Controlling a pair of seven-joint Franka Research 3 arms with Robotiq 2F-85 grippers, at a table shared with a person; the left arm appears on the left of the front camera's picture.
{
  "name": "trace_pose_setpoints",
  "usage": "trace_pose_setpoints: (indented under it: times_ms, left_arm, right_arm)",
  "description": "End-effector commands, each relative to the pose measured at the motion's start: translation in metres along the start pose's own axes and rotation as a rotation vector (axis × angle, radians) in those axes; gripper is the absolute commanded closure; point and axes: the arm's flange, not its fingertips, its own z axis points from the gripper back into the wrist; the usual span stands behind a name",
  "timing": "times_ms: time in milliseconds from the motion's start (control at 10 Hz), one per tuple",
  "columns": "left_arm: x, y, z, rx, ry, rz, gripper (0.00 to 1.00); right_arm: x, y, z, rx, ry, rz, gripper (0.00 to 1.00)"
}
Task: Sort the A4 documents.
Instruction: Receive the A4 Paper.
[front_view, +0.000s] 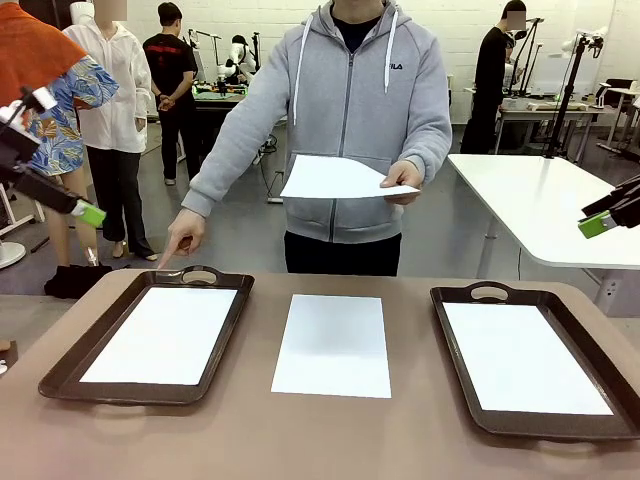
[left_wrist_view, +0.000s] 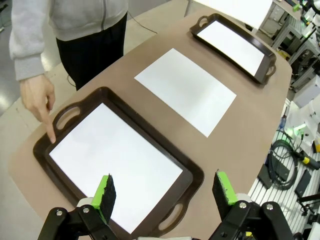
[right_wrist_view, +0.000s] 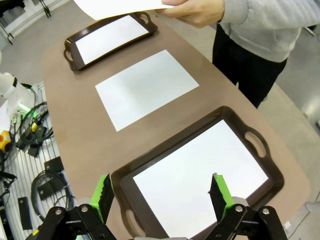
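Four A4 documents (front_view: 333, 345) in sight. First sheet (front_view: 165, 335) flat inside the left tray (front_view: 130, 393), at 8 o'clock on the worktop (front_view: 330, 440). Second sheet (front_view: 525, 358) flat inside the right tray (front_view: 550, 425), at 4 o'clock. Third sheet (left_wrist_view: 185, 90) bare on the worktop between the two trays, touching neither. Fourth sheet (front_view: 335, 178) held in the air at 12 o'clock by the person's hand (front_view: 405, 182). Other hand (front_view: 187, 232) at 10 o'clock, index finger pointing down at the far corner of the left tray, beside its handle; touching or not, unclear. Fingers of the left gripper (left_wrist_view: 164, 186) wide apart, holding nothing, left tray below. Fingers of the right gripper (right_wrist_view: 161, 186) also spread apart and empty, right tray below.
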Motion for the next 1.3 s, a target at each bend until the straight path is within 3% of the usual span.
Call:
trace_pose_setpoints:
  times_ms: [0, 500, 800, 1200]
  left_arm:
    - [0.037, 0.017, -0.02, -0.05, -0.034, 0.114, 0.0]
    - [0.102, 0.057, -0.087, -0.388, -0.107, 0.537, 0.0]
    - [0.125, 0.055, -0.121, -0.481, -0.096, 0.641, 0.0]
    - [0.164, 0.06, -0.186, -0.512, -0.039, 0.753, 0.0]
  right_arm:
    - [0.0, 0.001, -0.001, 0.004, -0.003, -0.001, 0.0]
    - [0.0, 0.001, -0.001, 0.004, -0.003, -0.001, 0.0]
    - [0.0, 0.001, -0.001, 0.004, -0.003, -0.001, 0.0]
    - [0.0, 0.001, -0.001, 0.004, -0.003, -0.001, 0.0]
